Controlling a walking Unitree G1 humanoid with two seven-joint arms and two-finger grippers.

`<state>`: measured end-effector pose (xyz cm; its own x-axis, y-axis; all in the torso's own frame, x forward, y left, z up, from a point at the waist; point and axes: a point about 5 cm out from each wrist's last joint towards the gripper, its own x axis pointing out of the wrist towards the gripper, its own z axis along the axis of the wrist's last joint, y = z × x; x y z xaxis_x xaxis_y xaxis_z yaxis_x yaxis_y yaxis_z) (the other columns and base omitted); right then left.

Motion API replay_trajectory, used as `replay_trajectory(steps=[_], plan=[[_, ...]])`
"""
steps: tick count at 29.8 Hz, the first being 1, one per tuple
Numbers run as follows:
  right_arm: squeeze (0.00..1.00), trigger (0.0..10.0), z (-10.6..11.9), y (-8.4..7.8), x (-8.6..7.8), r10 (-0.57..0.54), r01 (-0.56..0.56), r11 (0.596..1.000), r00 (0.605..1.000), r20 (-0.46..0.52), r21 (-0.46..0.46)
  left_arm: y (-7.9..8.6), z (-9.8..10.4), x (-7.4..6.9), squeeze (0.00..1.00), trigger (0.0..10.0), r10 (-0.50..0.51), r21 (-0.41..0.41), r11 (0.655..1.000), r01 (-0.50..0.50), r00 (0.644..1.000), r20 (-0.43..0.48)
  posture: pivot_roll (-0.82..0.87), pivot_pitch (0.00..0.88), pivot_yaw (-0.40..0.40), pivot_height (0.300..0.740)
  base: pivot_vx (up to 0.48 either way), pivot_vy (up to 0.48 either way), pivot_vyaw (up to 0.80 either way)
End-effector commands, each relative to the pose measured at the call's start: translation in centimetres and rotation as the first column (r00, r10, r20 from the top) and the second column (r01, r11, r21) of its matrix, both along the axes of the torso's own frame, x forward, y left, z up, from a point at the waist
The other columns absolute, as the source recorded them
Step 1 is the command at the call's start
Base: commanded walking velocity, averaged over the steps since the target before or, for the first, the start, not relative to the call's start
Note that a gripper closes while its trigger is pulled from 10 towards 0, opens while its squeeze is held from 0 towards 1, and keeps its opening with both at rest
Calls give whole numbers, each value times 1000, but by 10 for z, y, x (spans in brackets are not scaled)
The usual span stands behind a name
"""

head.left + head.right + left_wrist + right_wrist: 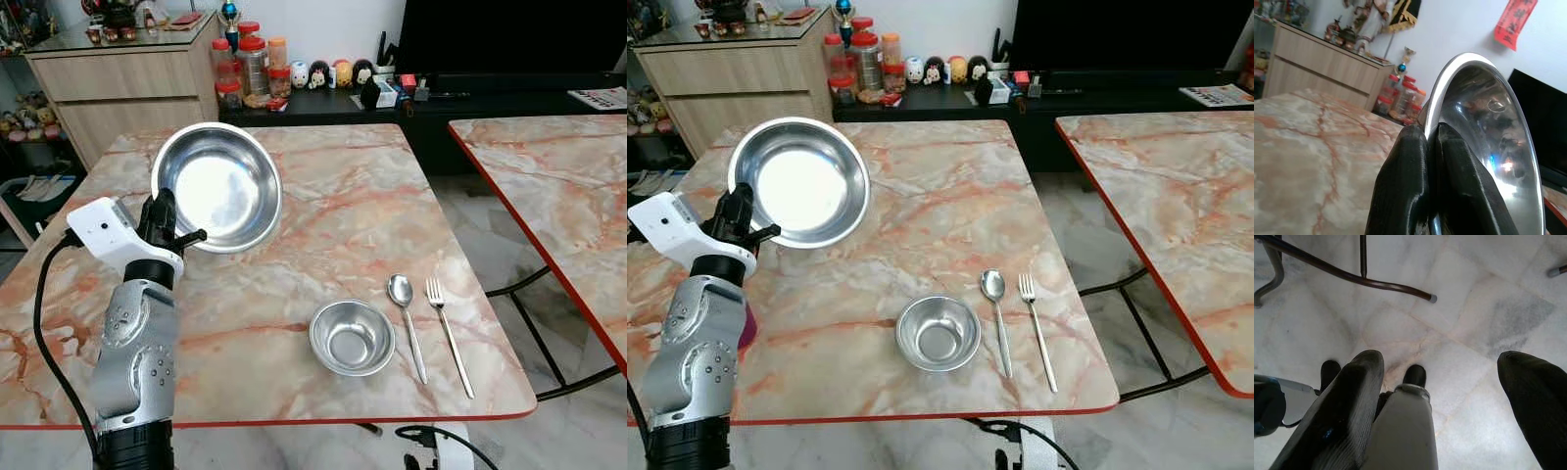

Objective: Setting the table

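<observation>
Slippage is the main risk here: the left gripper (181,238) pinches only the rim of the large steel bowl (217,186), held tilted above the marble table (353,196) in the upper left of the frame, and that thin, slick edge could swivel or drop. At lower centre a small bowl (352,337), spoon (405,315) and fork (448,330) lie close together; a careless descent could knock them. The right gripper (1449,396) hangs idle over the floor, fingers spread apart.
</observation>
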<state>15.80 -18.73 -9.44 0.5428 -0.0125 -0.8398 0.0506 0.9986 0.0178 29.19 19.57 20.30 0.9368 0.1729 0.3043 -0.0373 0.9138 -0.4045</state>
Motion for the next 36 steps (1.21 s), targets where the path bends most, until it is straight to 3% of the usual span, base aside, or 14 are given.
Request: replay_trajectory(steps=[1,36], plan=[[0,10000,1,-1,2,11,-11,1000,1000,4,-5,4,0,-2,0,10000,36,21,999,-36,999,8,173,0,6,740,0,0,0],[0,10000,5,-10,9,-17,18,1000,999,44,-21,12,-1,-4,0,10000,82,-2,997,-82,996,26,168,0,-1,740,0,-385,0]])
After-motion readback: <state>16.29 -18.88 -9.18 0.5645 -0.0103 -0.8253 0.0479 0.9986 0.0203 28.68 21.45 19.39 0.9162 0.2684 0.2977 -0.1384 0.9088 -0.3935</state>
